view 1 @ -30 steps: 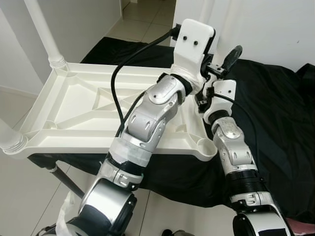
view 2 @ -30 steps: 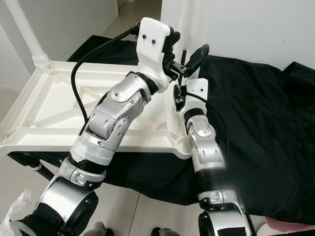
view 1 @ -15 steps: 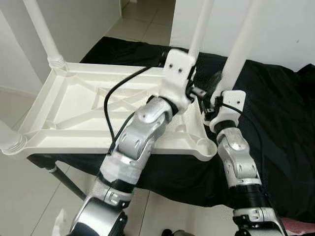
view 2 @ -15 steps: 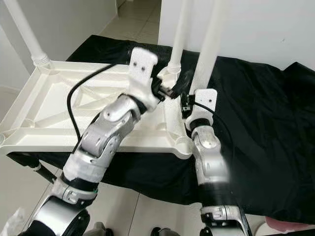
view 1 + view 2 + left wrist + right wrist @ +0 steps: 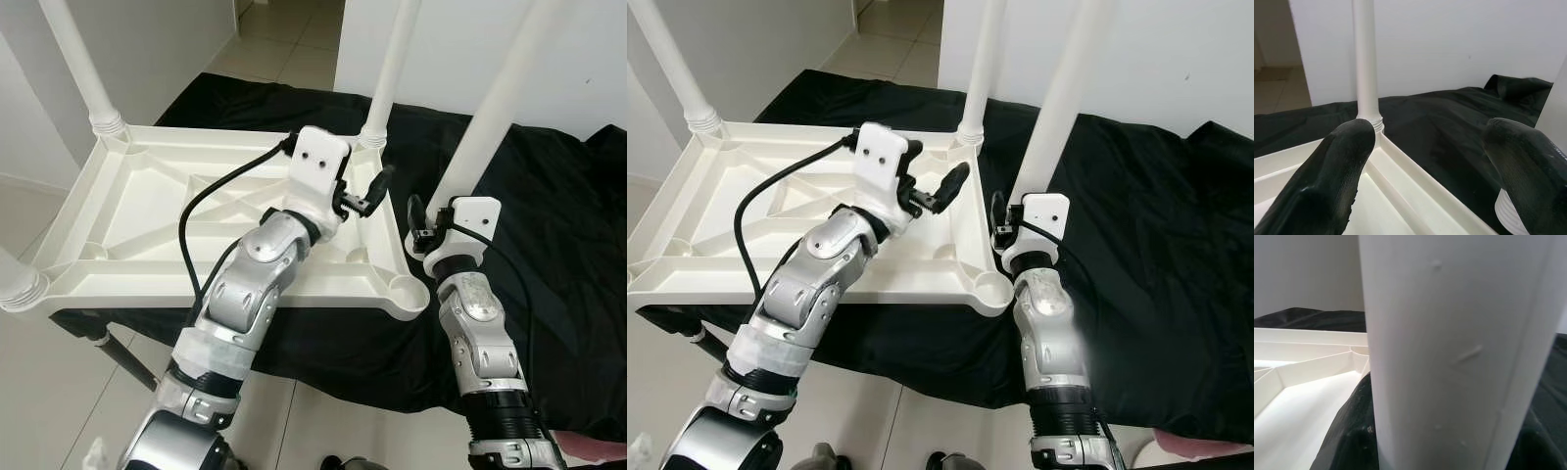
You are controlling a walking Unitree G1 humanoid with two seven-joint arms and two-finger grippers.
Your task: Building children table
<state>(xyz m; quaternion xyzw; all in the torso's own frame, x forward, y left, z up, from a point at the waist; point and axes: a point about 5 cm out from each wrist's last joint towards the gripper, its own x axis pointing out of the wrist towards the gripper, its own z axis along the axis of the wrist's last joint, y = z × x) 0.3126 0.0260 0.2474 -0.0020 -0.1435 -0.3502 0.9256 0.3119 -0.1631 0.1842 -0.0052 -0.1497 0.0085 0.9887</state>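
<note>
- Tabletop (image 5: 147,211) lies upside down on a black cloth (image 5: 549,215).
- Three legs appear seated: far-left (image 5: 83,69), far-right (image 5: 392,64), near-left (image 5: 15,279).
- Right end effector (image 5: 423,223) pinches the fourth leg (image 5: 495,108), held beside the near-right corner socket (image 5: 404,291), which is empty; seating remains.
- Left end effector (image 5: 367,193) hovers spread over the tray, close to that leg's path.

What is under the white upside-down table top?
Under the table top lies a black cloth, spread over a low support. A dark metal leg shows below its near left edge. The rest of that support is covered by the cloth.
</note>
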